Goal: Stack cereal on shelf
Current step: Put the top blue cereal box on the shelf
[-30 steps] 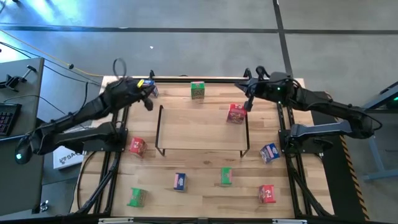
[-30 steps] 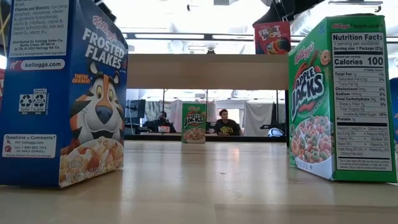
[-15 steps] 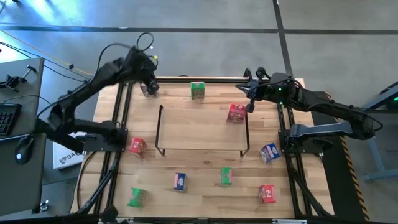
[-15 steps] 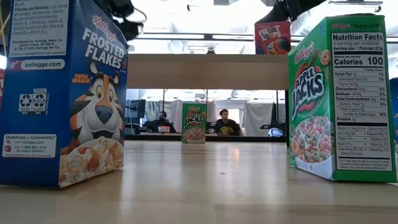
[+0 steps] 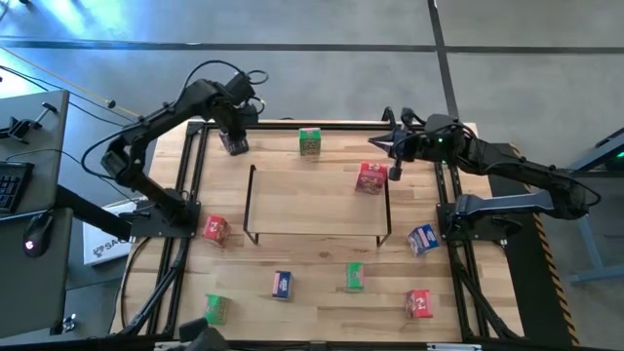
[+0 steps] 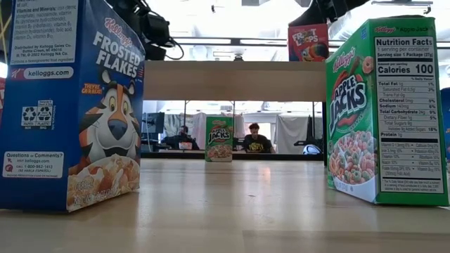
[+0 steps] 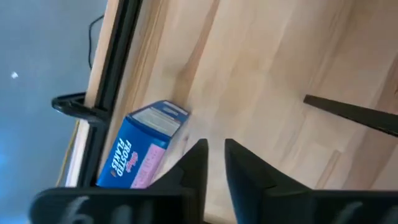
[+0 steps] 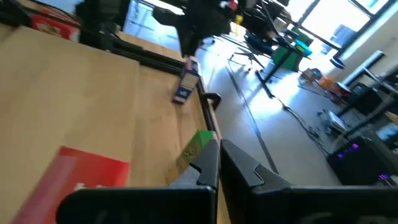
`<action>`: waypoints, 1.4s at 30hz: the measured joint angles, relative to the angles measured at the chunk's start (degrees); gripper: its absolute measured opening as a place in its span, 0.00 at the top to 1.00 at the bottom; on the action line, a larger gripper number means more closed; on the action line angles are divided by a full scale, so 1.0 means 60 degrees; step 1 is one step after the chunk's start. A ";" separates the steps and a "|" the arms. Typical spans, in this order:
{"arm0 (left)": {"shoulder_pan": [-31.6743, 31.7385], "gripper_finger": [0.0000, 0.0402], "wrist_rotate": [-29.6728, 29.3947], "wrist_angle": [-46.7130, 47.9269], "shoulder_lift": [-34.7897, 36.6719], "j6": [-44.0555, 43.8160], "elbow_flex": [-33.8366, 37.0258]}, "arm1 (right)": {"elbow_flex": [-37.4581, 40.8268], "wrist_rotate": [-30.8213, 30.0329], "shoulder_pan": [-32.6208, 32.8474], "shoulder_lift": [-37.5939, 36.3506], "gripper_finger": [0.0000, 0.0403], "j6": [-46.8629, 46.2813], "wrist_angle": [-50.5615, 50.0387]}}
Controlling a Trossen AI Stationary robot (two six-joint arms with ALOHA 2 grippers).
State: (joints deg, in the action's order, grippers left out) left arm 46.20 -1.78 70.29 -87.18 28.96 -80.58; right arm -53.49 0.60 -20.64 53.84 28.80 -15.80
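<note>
The shelf (image 5: 317, 237) stands mid-table, and a red cereal box (image 5: 370, 177) sits on its far right part, also seen in the low view as the red box (image 6: 308, 42) on the shelf top (image 6: 235, 81). A blue box (image 5: 234, 143) lies on the table at the far left corner. My left gripper (image 7: 215, 155) hovers above the blue box (image 7: 143, 149), slightly open and empty. My right gripper (image 5: 394, 168) hangs just right of the red box (image 8: 81, 180), shut, apart from it. A green box (image 5: 310, 141) stands beyond the shelf's far edge.
Loose boxes on the near half: red (image 5: 215, 229), blue (image 5: 282, 284), green (image 5: 354, 277), green (image 5: 214, 309), red (image 5: 418, 303), blue (image 5: 422, 239). Black frame rails (image 5: 185, 195) run along both table sides. A person (image 6: 256, 139) sits in the room behind.
My left arm has lowered and moved over the blue box. The blue box has stayed at the far left corner. My right gripper has barely moved.
</note>
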 joint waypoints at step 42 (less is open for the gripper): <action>0.0143 0.30 -0.2944 -0.0698 -0.1817 0.1473 0.0004 | 0.0000 0.1582 -0.0270 -0.0291 1.00 -0.0071 -0.0260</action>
State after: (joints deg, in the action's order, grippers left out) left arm 47.06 -19.44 66.11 -98.08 37.80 -80.55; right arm -53.49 10.10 -22.26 52.10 28.37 -17.36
